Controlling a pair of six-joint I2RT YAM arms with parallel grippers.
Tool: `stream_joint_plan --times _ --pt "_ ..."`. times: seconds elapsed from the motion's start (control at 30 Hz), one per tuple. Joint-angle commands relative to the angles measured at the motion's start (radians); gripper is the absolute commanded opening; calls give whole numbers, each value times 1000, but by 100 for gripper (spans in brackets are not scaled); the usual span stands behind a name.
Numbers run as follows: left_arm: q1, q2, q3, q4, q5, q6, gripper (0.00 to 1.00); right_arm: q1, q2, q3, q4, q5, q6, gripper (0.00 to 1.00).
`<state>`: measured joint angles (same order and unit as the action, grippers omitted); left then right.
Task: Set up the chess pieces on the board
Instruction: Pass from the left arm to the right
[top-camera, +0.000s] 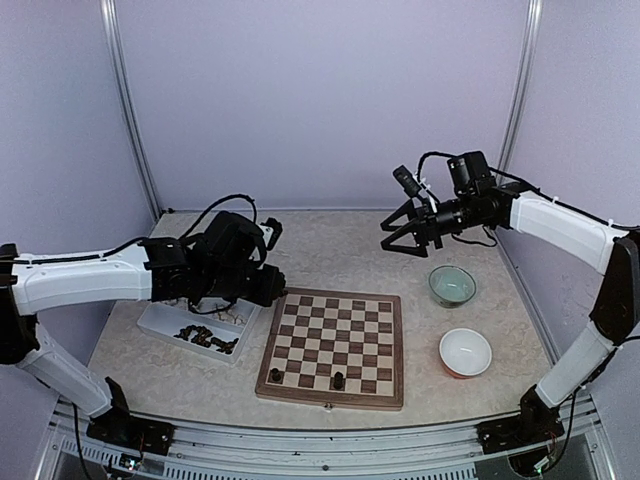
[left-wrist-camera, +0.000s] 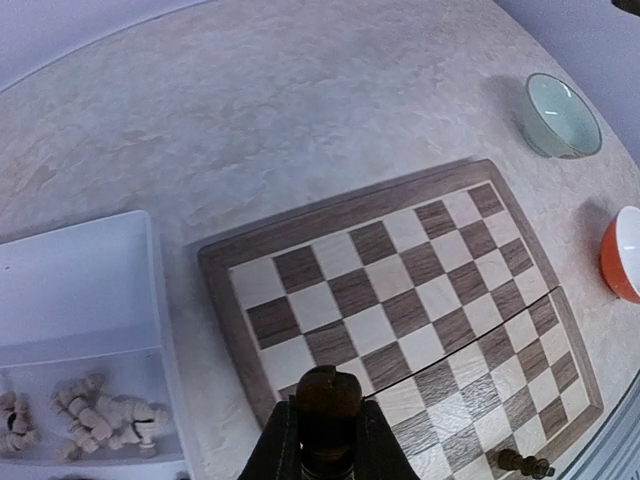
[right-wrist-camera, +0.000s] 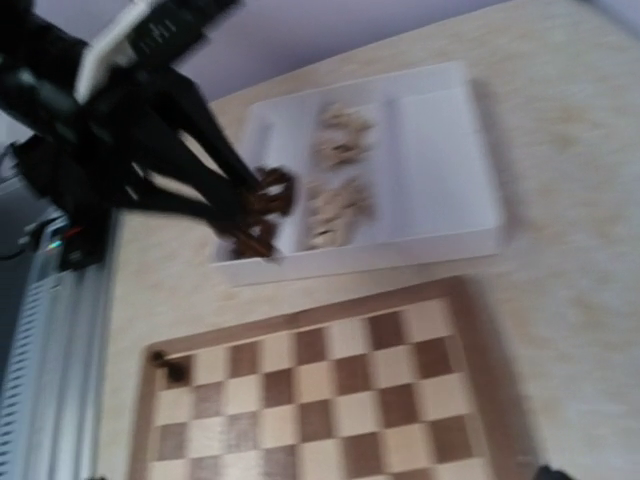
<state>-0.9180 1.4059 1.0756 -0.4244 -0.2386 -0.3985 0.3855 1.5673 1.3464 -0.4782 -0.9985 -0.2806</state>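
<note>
The left fingers (left-wrist-camera: 278, 448) are closed on a dark chess piece (left-wrist-camera: 328, 395) and hold it upright over the edge of the chessboard (left-wrist-camera: 400, 290) that faces the white tray (left-wrist-camera: 90, 280). I cannot tell if the piece touches the wood. On the row along the near edge of the board there are two dark pieces, one in the corner on the tray side (top-camera: 275, 376) and one about the middle (top-camera: 338, 380). The tray lies near that same side edge, apart from it, with a heap of cream pieces (left-wrist-camera: 100, 420) inside. Past the opposite edge are a pale green bowl (top-camera: 452, 285) and an orange bowl (top-camera: 466, 352), both apart from the border. The right fingers (top-camera: 398, 222) are spread open and hold nothing, high beyond the far corner of the board on the bowl side. Bare surface (top-camera: 330, 245) runs along the far edge of the board.
</note>
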Motion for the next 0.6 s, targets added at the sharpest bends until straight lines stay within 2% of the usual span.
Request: stream_joint_plan --times 0.0,0.1,0.3,0.43,0.57 --pt "-86 93 -20 211 17 22 14 57 12 -50 -22 -22 28 91" --pt "-128 134 -24 291 22 11 14 68 1 -109 17 -29 49 90" --pt "-176 143 40 369 39 12 14 68 17 -170 117 -155 160 86" --pt "-186 130 107 381 48 25 14 68 61 -190 231 -265 312 83" --pt "-189 122 153 393 75 29 15 71 100 -220 428 -397 534 80"
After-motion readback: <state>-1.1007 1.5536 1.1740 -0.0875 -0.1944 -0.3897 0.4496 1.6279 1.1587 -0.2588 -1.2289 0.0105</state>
